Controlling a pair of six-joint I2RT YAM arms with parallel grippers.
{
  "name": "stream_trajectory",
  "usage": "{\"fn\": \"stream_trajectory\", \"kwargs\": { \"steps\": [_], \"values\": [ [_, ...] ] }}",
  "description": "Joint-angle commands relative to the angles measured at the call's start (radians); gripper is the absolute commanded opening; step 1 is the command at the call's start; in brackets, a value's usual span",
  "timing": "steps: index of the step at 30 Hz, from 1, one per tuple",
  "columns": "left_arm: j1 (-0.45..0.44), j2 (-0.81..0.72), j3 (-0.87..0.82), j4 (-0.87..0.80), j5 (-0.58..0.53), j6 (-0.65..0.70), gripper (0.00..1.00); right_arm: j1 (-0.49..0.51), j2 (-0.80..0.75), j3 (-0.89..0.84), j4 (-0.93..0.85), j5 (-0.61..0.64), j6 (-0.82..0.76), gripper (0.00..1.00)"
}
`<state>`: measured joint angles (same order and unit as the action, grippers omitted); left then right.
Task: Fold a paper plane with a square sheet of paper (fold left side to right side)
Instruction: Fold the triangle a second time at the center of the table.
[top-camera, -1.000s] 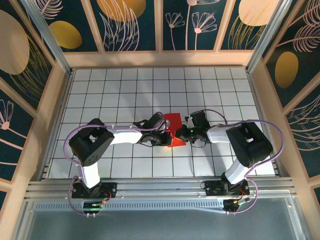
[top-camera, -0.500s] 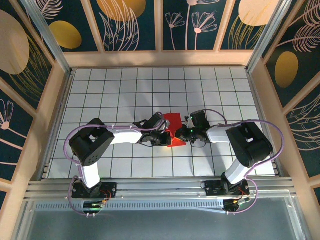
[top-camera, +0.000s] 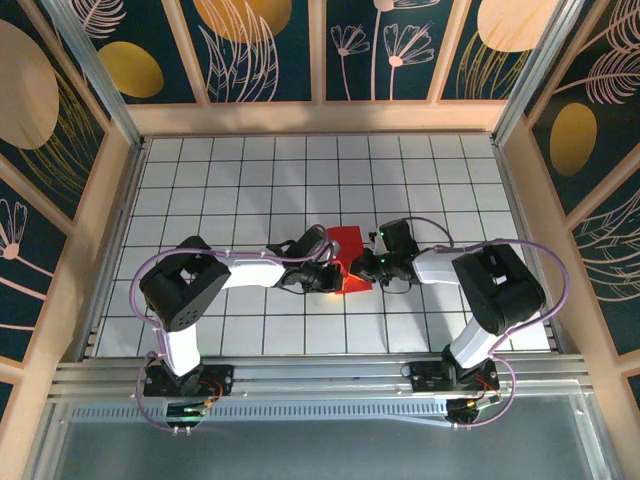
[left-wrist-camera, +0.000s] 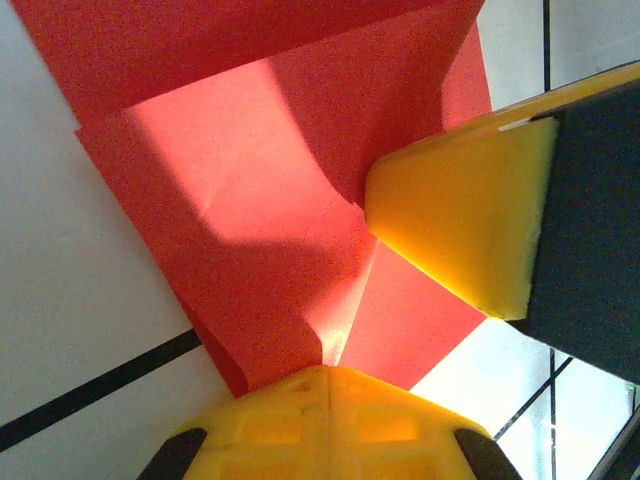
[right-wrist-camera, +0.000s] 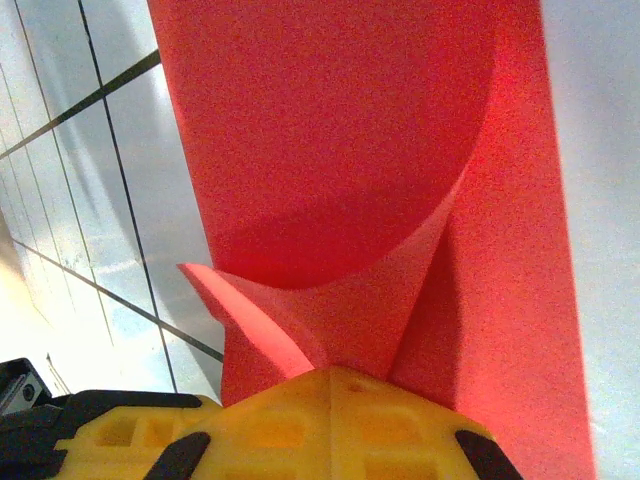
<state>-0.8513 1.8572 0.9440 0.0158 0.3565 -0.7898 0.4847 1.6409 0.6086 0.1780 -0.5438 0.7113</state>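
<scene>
Your left gripper (left-wrist-camera: 325, 382) and right gripper (right-wrist-camera: 330, 380) are clenched on opposite sides of the creased paper (top-camera: 348, 241), midway between the table's (top-camera: 200, 180) side edges.

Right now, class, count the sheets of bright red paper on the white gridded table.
1. The creased bright red paper sheet sits mid-table, pinched by the left gripper on its left side and the right gripper on its right; the arms hide part of it.
</scene>
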Motion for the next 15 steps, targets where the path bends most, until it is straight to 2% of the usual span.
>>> {"fn": "stream_trajectory", "kwargs": {
  "steps": [1, 8, 15],
  "values": [
    [-0.005, 0.031, -0.026, -0.052, -0.033, 0.018, 0.00, 0.008, -0.049, 0.034, -0.035, 0.027, -0.031, 0.00],
    [-0.006, 0.035, -0.023, -0.058, -0.042, 0.027, 0.00, 0.014, -0.086, -0.005, 0.000, 0.023, -0.028, 0.00],
    [-0.006, 0.034, -0.016, -0.075, -0.051, 0.030, 0.00, 0.036, -0.051, -0.024, 0.060, 0.023, -0.004, 0.00]
  ]
}}
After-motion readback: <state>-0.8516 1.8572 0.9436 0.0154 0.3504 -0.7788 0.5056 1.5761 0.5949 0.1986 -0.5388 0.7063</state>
